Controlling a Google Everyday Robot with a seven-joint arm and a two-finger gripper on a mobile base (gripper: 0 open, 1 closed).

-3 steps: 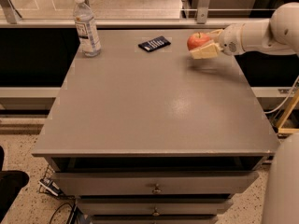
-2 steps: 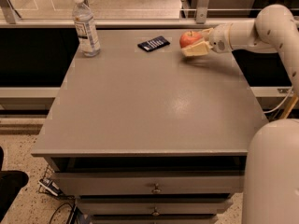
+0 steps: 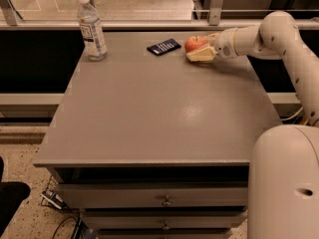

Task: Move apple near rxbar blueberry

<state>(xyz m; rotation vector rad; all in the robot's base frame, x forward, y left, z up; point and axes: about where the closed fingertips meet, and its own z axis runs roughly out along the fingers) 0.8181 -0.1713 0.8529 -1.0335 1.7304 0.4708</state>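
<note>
Shifted leftward since the earlier frame, the apple (image 3: 195,42) sits at the opening end effector (image 3: 196,49), on the surface (image 3: 164,113). The rxbar blueberry (image 3: 163,47) lies just left of the end effector, so placement looks close. A water bottle (image 3: 91,28) stands well beyond.
</note>
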